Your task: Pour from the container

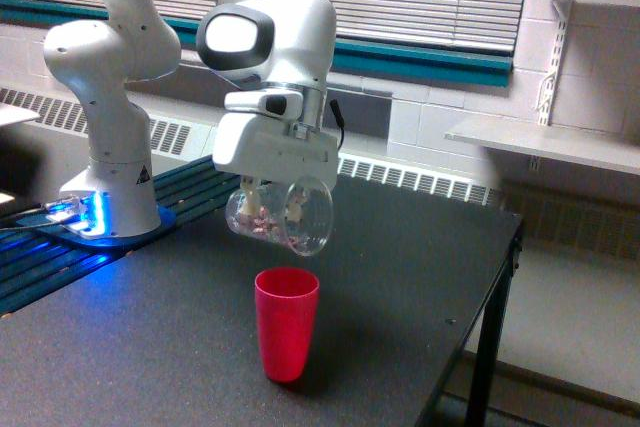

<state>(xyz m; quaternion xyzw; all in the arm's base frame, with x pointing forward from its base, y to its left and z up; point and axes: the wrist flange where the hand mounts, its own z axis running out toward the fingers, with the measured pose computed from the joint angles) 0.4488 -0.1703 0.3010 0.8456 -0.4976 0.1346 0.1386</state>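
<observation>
- Pinching the container (pixel 280 215), the fingers (pixel 262 190) hold it tipped nearly sideways.
- Its long axis lies almost level, rim hanging just above the red cup (pixel 286 322) on the counter (pixel 420 247).

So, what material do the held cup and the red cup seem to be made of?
The container: apparently clear, glossy plastic; the pinkish bits inside show through its wall. The red cup: probably opaque plastic with a smooth, slightly shiny finish and a thin rim.

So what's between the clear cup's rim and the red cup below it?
Nothing: the exterior view shows only open air between the clear cup, gripped by the end effector, and the red cup.
</observation>
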